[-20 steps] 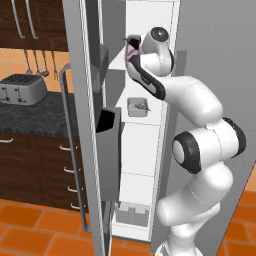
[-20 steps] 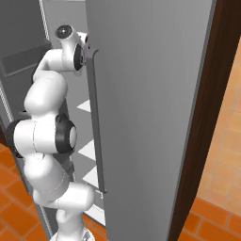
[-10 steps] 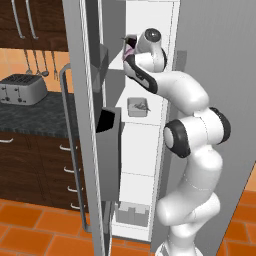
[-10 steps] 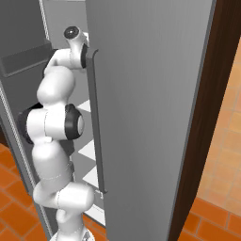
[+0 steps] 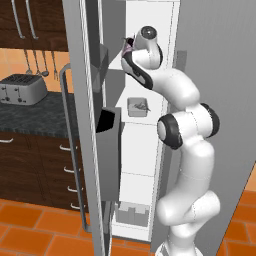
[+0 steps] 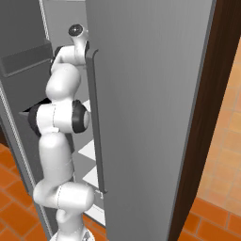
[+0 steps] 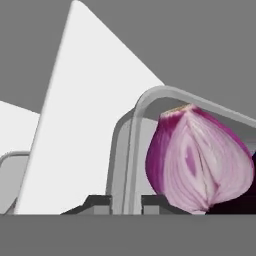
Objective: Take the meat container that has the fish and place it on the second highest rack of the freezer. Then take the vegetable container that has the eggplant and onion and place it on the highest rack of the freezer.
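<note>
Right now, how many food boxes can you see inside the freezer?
2. One container sits on a middle rack. The other, the onion container, is up at the top by the fingers. More may be hidden behind the door.

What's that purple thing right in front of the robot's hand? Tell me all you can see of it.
It is an onion, a cut half showing its purple-pink layers with paler streaks running from a pointed top to a rounded base. It sits inside a pale grey container with a rounded rim, which curves over and beside it. A dark shape lies at its lower right, too cropped to identify. From the left base view, a bit of purple shows high in the freezer, at the arm's end.
</note>
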You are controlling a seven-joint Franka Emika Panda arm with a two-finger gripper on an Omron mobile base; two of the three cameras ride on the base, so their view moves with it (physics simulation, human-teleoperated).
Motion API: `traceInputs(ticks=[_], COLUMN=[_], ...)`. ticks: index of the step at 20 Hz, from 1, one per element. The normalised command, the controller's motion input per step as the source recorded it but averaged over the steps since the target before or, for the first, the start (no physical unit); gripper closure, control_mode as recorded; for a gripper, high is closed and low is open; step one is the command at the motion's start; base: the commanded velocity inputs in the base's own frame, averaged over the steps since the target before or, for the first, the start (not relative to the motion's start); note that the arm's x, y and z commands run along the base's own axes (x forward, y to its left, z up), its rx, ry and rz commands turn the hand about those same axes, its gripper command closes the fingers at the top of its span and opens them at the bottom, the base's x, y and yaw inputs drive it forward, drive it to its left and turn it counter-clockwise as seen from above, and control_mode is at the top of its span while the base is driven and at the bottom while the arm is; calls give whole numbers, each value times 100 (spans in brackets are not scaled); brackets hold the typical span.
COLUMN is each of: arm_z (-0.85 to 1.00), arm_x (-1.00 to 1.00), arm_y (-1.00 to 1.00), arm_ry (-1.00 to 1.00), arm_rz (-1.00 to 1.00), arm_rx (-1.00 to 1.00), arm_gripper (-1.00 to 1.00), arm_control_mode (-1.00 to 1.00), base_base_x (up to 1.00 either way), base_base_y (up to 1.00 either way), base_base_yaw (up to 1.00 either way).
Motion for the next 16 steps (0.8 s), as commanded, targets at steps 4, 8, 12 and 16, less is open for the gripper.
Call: traceInputs(ticks=[4,8,12,16], arm_z=[1,24,32,15], arm_x=[-19,-95,-100,-100], arm_y=[0,0,1,4], arm_ry=[-4,-13,-7,-3], arm_rz=[-1,0,0,6], arm_rx=[0,0,0,0], arm_gripper=[-100,-100,-100,-100], arm_control_mode=[-100,-100,-100,-100], base_base_x=[0,0,0,0], base_base_y=[0,0,0,0], base_base_yaw=[0,0,0,0])
